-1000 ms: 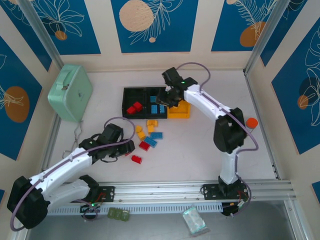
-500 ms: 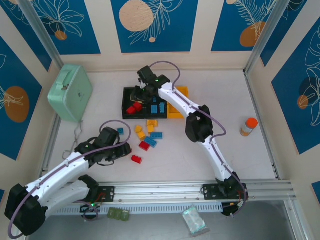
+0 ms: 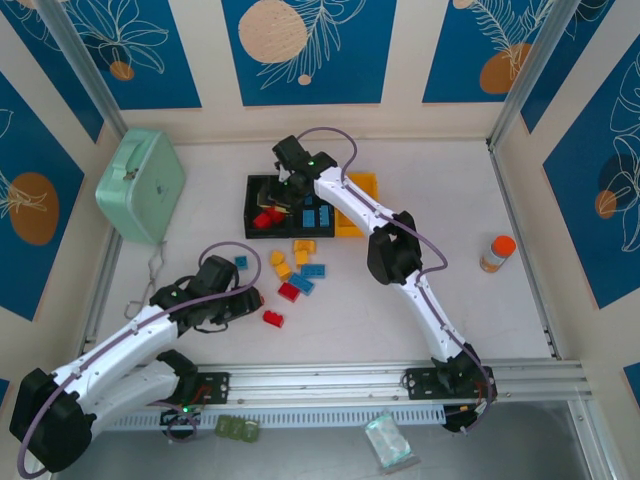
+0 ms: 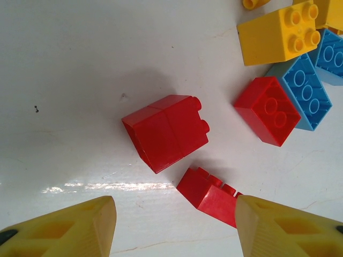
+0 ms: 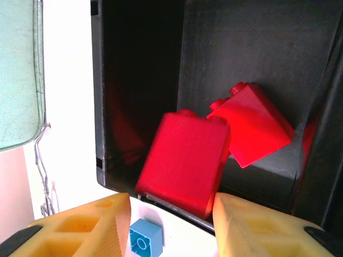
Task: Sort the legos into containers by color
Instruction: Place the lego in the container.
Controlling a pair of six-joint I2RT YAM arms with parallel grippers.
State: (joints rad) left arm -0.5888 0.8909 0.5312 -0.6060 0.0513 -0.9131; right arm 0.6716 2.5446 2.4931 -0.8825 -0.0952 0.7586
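While hanging over the black bin [image 3: 256,188], upper centre in the top view, with a red brick [image 5: 182,155] just let go by the right gripper [image 5: 171,195], looks just past the drop-off and calls next for lowering the open left gripper [image 4: 176,203] onto the loose brick [image 4: 166,131].

Bright, even light; sharp views, soft shadows, a glare streak on the table [image 4: 107,186].
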